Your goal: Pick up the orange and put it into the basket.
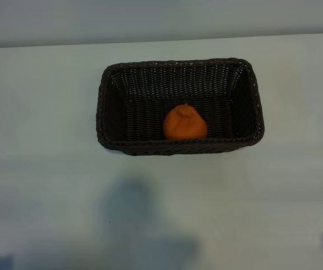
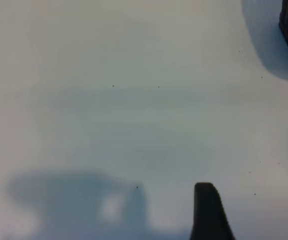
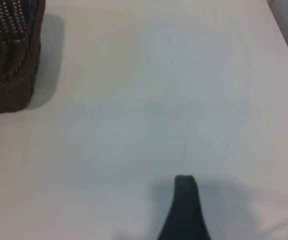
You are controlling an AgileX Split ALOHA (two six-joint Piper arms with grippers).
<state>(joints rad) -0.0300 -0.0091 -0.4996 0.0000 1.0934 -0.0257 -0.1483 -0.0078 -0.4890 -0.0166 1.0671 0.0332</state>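
Spreading pale and bare across the whole scene, the table (image 1: 43, 112) carries only one big thing: the basket (image 1: 109, 107), a dark woven rectangle with sloping sides and a braided rim, standing a little toward the far side and near the middle. Its weave looks stiff enough to keep its shape if bumped, and light enough to slide if pushed at the rim. Inside it, on the floor against the near wall and somewhat right of centre, sits the orange (image 1: 185, 124), stem bump up, so by the look of things the task is already done. Should the fruit need lifting again, I would judge it firm, fairly light and a bit slippery on its dimpled skin, with a peel that bruises under a hard squeeze; the sensible hold is across its widest girth from above, below the bumpy stem end, with the near wall leaving little room for a finger on that side. Both arms are pulled back to the near corners. The left tool (image 2: 254, 220) hangs over bare table well left of the basket, released and holding nothing. The right tool (image 3: 186, 210) hangs over bare table to the basket's right, likewise released and empty.
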